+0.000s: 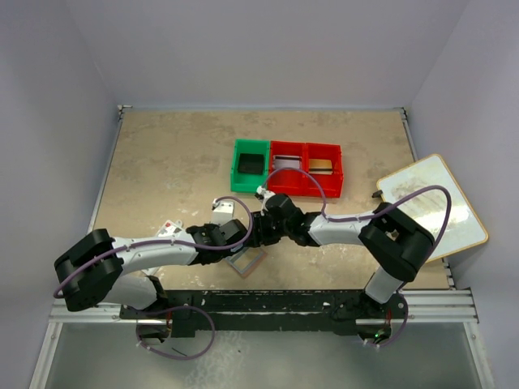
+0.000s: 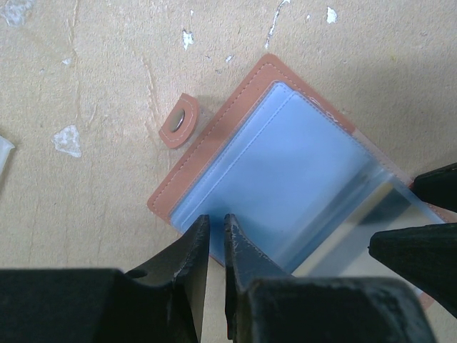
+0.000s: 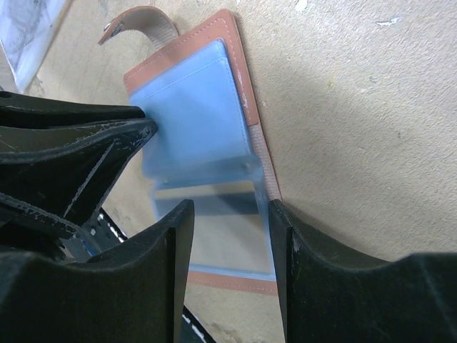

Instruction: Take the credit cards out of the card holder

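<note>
The reddish-brown card holder [image 2: 214,132] lies open on the table, its light blue lining and clear sleeves facing up, its snap tab [image 2: 178,121] off to one side. It also shows in the top view [image 1: 246,262] and the right wrist view [image 3: 235,64]. My left gripper [image 2: 216,225] is nearly shut, its tips pinching the holder's near edge. My right gripper [image 3: 228,214] is open, its jaws astride a card [image 3: 214,211] with a dark stripe that sits in a clear sleeve. Both grippers meet over the holder in the top view, left [image 1: 235,245] and right [image 1: 259,233].
A green bin [image 1: 250,165] and a red two-part bin [image 1: 306,168] stand behind the holder. A white board [image 1: 430,207] lies at the right table edge. A white packet with a red mark [image 1: 169,228] lies by the left arm.
</note>
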Motion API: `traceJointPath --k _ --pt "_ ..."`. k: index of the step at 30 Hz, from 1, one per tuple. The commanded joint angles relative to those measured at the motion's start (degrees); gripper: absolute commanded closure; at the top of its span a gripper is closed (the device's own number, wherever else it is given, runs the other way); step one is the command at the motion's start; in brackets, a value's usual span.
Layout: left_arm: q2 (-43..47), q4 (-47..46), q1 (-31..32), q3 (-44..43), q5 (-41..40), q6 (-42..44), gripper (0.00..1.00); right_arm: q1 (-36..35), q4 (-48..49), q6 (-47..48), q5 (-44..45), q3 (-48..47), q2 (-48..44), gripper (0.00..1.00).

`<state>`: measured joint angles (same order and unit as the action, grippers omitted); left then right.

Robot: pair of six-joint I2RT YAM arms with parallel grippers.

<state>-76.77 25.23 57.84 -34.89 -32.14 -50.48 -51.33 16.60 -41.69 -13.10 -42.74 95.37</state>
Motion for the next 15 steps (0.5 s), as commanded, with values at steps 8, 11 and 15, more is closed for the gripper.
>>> traceJointPath --k 8,11,15 --pt "0.61 1.17 0.07 0.6 1.04 -1.08 0.9 -0.04 3.27 0.49 -3.16 -0.33 -2.07 0.52" --pt "0.64 1.06 0.07 0.62 1.13 -1.11 0.9 -0.08 4.97 0.15 -4.35 -0.28 -2.42 0.53" --pt "0.76 0.82 0.05 0.76 1.38 -1.29 0.9 -0.07 6.12 -0.31 -5.71 -0.06 -2.56 0.53"
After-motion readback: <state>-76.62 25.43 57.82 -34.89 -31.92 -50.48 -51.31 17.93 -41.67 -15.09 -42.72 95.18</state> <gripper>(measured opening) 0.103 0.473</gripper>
